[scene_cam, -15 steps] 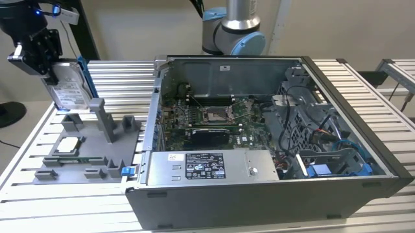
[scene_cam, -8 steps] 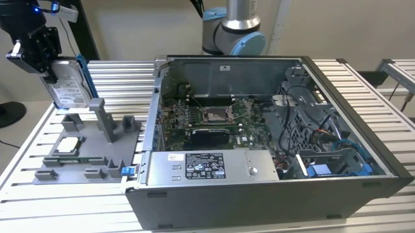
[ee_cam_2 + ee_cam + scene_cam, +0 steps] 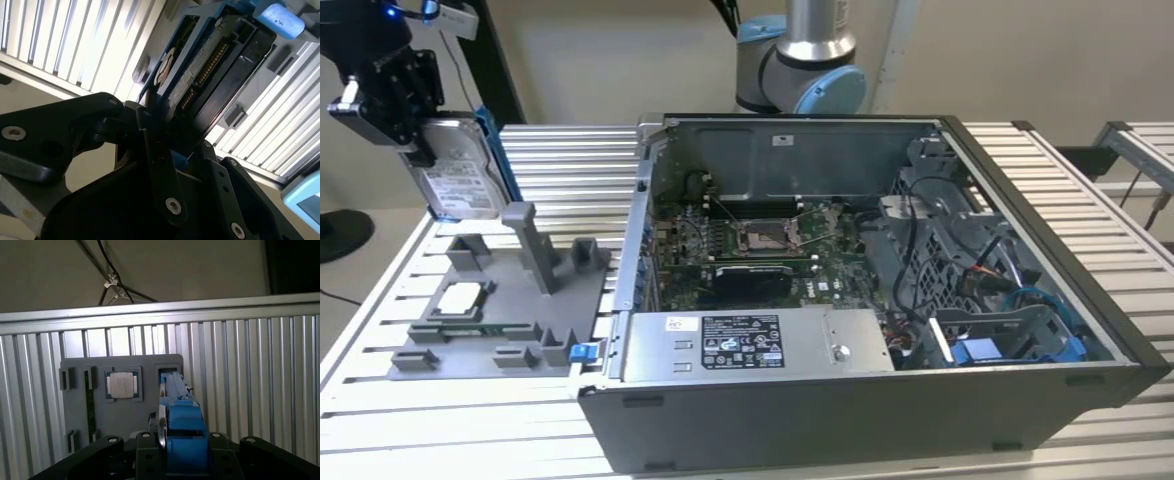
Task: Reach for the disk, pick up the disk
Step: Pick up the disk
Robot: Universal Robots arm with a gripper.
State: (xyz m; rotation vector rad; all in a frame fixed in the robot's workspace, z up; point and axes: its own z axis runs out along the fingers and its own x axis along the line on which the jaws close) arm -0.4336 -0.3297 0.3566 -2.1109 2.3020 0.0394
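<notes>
Pincer [image 3: 423,142]: closed on the upper end of the disk [image 3: 462,178], fingers clamping both flat faces; same clamp seen in both wrist views [image 3: 165,127] [image 3: 175,452].
Disk position: held in the air at the exterior view's left, above the far end of the grey fixture [image 3: 494,300], clear of the surface [image 3: 400,420].
Disk axis: long axis near vertical, lower end leaning slightly toward the exterior view's right.
Disk facing: white label face toward the exterior camera; blue bracket along the edge at the exterior view's right; connector end faces up [image 3: 210,65].
Below disk: fixture slot and processor chip [image 3: 122,385].
Nearby: open computer case [image 3: 881,300], well apart.
</notes>
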